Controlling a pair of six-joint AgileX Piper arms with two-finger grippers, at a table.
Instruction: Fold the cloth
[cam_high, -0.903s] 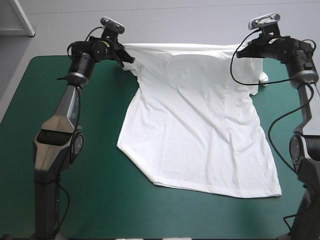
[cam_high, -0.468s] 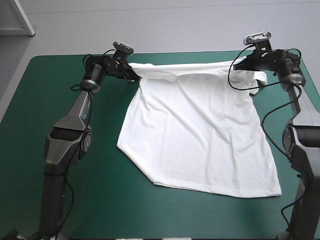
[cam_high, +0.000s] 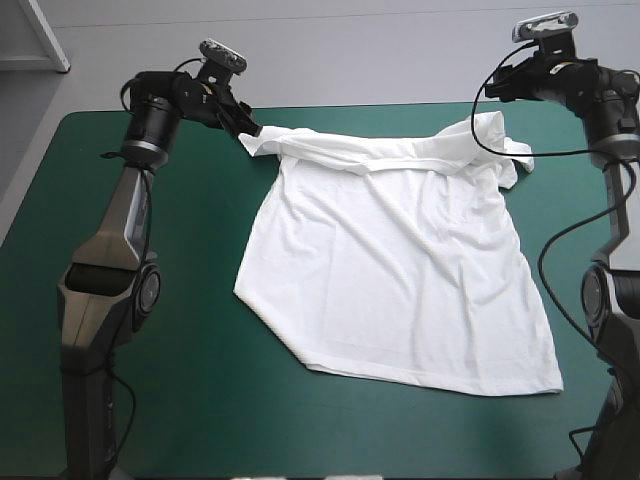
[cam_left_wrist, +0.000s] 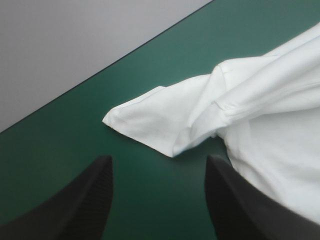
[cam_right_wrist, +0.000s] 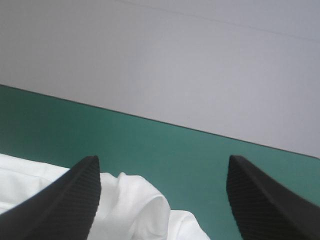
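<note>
T-shirt (cam_high: 400, 270) flat on teal-green worktop (cam_high: 190, 400), near hem skewed, well apart from both grippers. Far edge turned over in a narrow band. L fingers (cam_left_wrist: 80, 200) spread, empty, sleeve tip just ahead. R fingers (cam_right_wrist: 70, 200) spread, empty, bunched cloth under them. Risk: next pinch catches top layer only, so band unrolls; skewed hem means crooked fold. Collar hidden under band; R sleeve lump unclear.
</note>
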